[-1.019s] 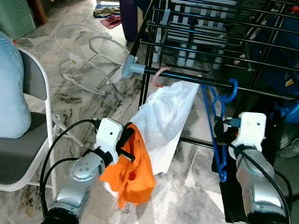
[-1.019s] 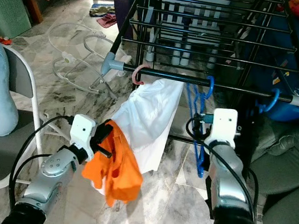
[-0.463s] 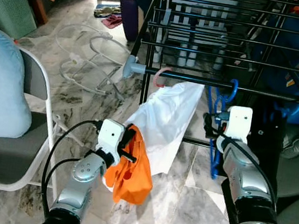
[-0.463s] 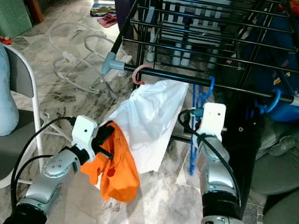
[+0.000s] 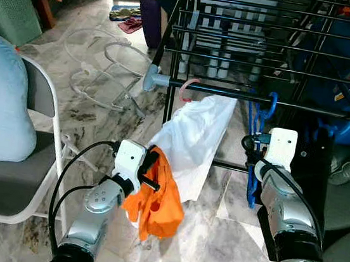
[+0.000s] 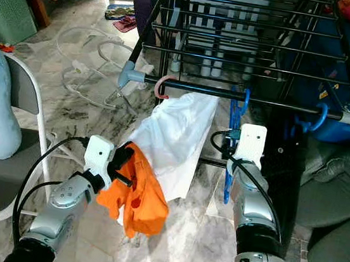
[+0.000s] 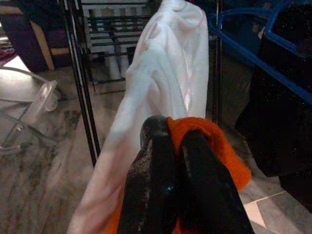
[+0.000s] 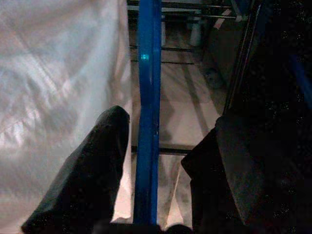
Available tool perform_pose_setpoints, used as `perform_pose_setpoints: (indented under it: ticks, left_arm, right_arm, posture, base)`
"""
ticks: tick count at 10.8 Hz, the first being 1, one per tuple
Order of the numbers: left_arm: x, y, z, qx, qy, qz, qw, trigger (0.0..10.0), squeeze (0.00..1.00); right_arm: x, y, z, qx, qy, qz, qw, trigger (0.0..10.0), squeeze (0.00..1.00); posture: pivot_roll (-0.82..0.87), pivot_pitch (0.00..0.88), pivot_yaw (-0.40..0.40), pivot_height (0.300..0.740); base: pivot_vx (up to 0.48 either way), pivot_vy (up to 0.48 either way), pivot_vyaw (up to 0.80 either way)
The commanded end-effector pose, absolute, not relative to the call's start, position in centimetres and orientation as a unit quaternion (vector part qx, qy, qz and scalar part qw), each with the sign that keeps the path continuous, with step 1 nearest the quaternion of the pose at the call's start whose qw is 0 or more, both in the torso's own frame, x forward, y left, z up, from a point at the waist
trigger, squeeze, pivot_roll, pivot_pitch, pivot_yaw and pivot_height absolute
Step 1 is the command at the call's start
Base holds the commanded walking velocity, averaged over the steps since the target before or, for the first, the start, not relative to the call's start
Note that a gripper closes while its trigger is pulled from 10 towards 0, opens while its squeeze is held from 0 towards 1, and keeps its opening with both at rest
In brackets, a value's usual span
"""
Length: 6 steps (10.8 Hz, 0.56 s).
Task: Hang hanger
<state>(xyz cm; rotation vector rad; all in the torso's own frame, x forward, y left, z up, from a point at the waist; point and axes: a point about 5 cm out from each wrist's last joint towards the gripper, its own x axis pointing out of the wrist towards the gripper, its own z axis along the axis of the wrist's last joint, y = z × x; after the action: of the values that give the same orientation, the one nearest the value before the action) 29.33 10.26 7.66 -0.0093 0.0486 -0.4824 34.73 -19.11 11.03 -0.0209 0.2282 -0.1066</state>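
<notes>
- Gripping an orange cloth [image 5: 156, 202], my left gripper [image 7: 168, 146] has its 2 fingers pressed together on a fold of the fabric, low in front of the drying rack [image 5: 262, 46].
- The cloth hangs bunched below that gripper, overlapping the lower edge of a white garment [image 5: 193, 139] draped from the rack's front rail [image 5: 231, 93].
- A pink hook [image 5: 188, 89] sits on that rail just above the white garment.
- My right gripper [image 8: 156, 146] has its fingers spread apart, with the bar of the blue hanger [image 6: 230, 157] running between them; I think the left finger [image 8: 92, 170] touches it, but the dark view leaves that uncertain.
- The blue hanger's hook is over the front rail, beside the white garment.
- A second blue hook [image 5: 349, 120] hangs further right on the rail.
- A folding chair [image 5: 29, 151] with a pale blue cushion [image 5: 0, 97] stands to my left.
</notes>
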Motion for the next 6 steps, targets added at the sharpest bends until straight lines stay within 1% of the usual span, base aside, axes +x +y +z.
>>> perform_pose_setpoints:
  ticks: [1, 6]
  left_arm:
    - [29.29, 10.21, 7.59, -0.002, 0.027, -0.245, 0.969, 10.0, 0.0]
    - [29.31, 10.24, 7.41, 0.001, 0.032, -0.245, 0.969, 10.0, 0.0]
  right_arm:
    - [34.77, -19.09, 11.2, -0.014, 0.112, -0.055, 0.992, 0.0, 0.0]
    - [34.84, -19.54, 11.39, -0.033, 0.115, -0.064, 0.991, 0.1, 0.0]
  posture:
    - [-0.19, 0.109, 0.035, 0.74]
    - [-0.19, 0.105, 0.031, 0.74]
  base:
    - [0.0, 0.0, 0.0]
    - [0.0, 0.0, 0.0]
